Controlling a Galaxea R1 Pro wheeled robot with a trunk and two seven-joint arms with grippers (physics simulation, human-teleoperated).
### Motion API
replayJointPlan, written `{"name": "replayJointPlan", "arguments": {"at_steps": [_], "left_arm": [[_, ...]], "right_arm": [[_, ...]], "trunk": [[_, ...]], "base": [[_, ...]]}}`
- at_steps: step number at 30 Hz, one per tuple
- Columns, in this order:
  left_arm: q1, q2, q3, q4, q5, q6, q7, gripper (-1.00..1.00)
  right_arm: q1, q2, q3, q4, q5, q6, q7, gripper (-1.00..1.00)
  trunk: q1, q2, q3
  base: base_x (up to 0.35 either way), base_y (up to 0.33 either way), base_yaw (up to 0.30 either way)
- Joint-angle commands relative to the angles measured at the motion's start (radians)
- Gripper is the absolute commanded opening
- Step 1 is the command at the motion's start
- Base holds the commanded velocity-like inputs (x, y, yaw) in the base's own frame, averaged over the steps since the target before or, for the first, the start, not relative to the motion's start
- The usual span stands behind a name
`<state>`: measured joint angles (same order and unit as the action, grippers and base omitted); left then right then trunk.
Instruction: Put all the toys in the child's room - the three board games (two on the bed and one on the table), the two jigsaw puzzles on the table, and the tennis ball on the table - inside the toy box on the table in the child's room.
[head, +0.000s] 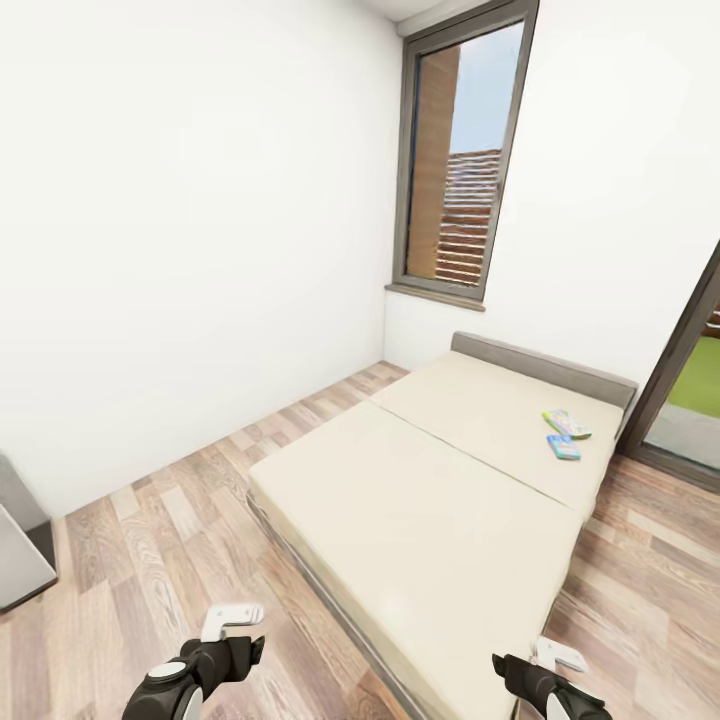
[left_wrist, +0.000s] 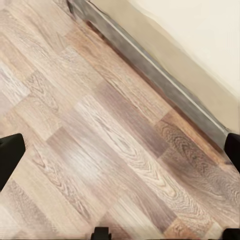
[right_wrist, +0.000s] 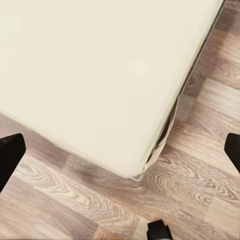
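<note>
Two board games lie on the far right part of the cream bed (head: 420, 500), near its grey headboard: a blue one (head: 563, 447) and, just beyond it, a pale multicoloured one (head: 567, 424). My left gripper (head: 235, 617) hangs open over the wooden floor (left_wrist: 100, 150) beside the bed's near left edge, fingers (left_wrist: 10, 157) spread wide and empty. Over the bed's near corner (right_wrist: 100, 75) my right gripper (head: 558, 655) is open too, holding nothing. Both grippers are far from the games. The table, toy box, jigsaw puzzles and tennis ball are out of view.
A grey piece of furniture (head: 20, 545) pokes in at the left edge. White walls and a tall window (head: 465, 160) close the far side, and a glass door (head: 690, 390) stands at the right. Open wooden floor (head: 170, 520) runs along the bed's left side.
</note>
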<state>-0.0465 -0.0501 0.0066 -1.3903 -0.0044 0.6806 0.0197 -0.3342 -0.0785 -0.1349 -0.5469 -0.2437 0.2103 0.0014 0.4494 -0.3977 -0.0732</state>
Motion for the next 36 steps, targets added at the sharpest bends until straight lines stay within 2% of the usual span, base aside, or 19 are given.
{"name": "replayJointPlan", "arguments": {"at_steps": [1,29,31,36], "left_arm": [[-0.001,-0.001,0.000,-0.001,0.000,0.005,0.002,1.00],[-0.001,-0.002,0.000,-0.001,0.000,0.005,0.002,1.00],[-0.001,-0.002,0.000,-0.002,0.000,0.005,0.000,1.00],[0.000,-0.003,0.000,-0.002,0.000,0.007,-0.001,1.00]], "right_arm": [[0.000,0.000,-0.002,-0.002,-0.008,0.005,0.000,1.00],[0.000,0.003,0.001,-0.003,-0.008,0.007,-0.003,1.00],[0.000,0.012,0.001,-0.006,-0.008,0.010,-0.004,1.00],[-0.003,0.069,0.031,-0.028,-0.007,0.050,-0.040,1.00]], "trunk": [[0.001,-0.002,-0.003],[0.001,-0.002,-0.033],[0.001,-0.002,-0.034],[0.001,-0.002,-0.036]], "base": [[0.000,-0.001,0.240],[0.000,0.000,0.232],[0.000,0.000,0.162],[0.000,0.000,0.052]]}}
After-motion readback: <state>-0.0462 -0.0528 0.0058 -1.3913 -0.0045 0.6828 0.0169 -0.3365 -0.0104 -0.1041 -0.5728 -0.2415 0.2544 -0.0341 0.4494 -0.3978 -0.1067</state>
